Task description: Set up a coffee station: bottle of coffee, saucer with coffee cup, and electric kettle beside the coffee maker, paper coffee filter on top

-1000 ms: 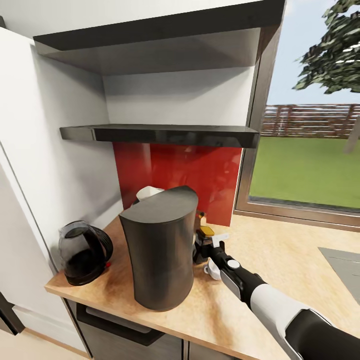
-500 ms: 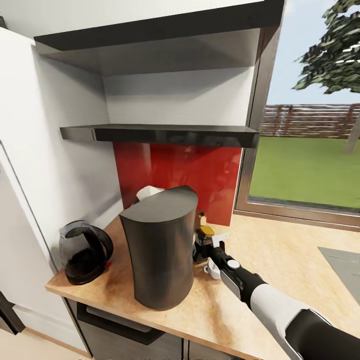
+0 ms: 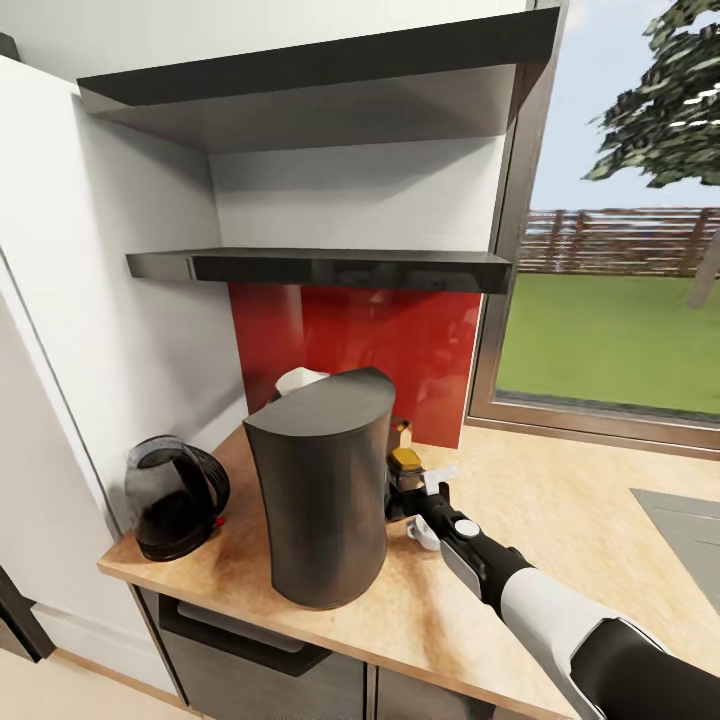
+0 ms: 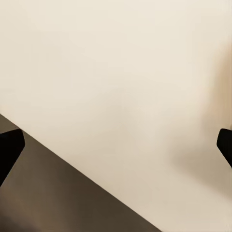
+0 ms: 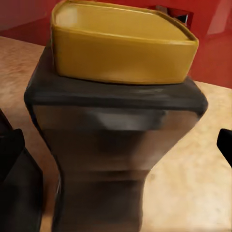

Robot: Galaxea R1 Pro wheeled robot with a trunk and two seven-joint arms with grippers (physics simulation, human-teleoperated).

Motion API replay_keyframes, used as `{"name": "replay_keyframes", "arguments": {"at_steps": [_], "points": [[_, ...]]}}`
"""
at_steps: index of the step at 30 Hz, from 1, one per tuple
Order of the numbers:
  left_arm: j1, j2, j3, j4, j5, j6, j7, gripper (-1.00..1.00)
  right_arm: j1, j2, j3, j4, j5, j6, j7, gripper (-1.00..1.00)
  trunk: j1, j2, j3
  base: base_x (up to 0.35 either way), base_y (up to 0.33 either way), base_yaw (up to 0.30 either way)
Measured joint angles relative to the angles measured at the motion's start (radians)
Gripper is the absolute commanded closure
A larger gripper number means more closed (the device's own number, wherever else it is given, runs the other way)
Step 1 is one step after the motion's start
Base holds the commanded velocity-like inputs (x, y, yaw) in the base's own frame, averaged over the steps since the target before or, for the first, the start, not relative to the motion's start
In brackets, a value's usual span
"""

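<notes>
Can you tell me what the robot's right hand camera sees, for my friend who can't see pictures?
A dark coffee bottle with a chunky yellow lid stands very close up on a tan countertop, between the two black fingertips of the open right gripper. A shiny red wall is behind it.

A red wall (image 3: 400,350) sat under a dark shelf (image 3: 330,268), beside a big window (image 3: 615,300) with grass (image 3: 610,345).

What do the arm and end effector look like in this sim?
Right arm: black upper shell, glossy white forearm, dark grey wrist with a round white cap. Right end effector: black fingers, blunt tips. Left fingers are black too. No cables visible.
</notes>
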State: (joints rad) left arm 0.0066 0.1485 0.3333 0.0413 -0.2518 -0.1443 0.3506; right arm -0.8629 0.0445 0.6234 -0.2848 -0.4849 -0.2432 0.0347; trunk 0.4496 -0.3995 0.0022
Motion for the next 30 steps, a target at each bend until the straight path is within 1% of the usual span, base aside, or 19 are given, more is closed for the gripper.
{"name": "replay_keyframes", "arguments": {"at_steps": [22, 30], "points": [[0.000, 0.000, 0.000, 0.000, 0.000, 0.000, 0.000, -1.00, 0.000, 0.000, 0.000, 0.000, 0.000, 0.000, 0.000, -1.00, 0.000, 0.000, 0.000, -0.003, 0.000, 0.000], [0.000, 0.000, 0.000, 0.000, 0.000, 0.000, 0.000, -1.00, 0.000, 0.000, 0.000, 0.000, 0.000, 0.000, 0.000, -1.00, 0.000, 0.000, 0.000, -0.217, 0.000, 0.000]]}}
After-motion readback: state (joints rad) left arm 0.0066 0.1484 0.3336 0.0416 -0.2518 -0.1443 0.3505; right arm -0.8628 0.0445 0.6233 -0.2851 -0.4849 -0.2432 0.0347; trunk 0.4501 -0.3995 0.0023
